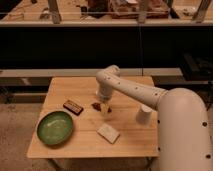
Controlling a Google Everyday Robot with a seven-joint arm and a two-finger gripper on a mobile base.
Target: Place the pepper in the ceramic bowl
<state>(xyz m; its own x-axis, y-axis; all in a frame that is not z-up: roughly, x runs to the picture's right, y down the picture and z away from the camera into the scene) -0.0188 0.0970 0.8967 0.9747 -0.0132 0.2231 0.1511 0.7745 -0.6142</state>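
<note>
1. The robot's white arm reaches from the lower right across the pale wooden table (60, 90). It bends at a rounded joint above the tabletop, then drops steeply to the table's centre.
2. The gripper (105, 110) points downward, low over the wood. Whether it is spread or pressed together cannot be told.
3. The small dark red-brown pepper (95, 105) lies on the table just beside the gripper, on its left in the camera view. It looks to be outside the gripper.
4. The pod's long axis seems to run roughly across the table. Which way its tip points cannot be told.
5. The wide, glossy green ceramic bowl (55, 128) sits well apart, near the front left corner.
</note>
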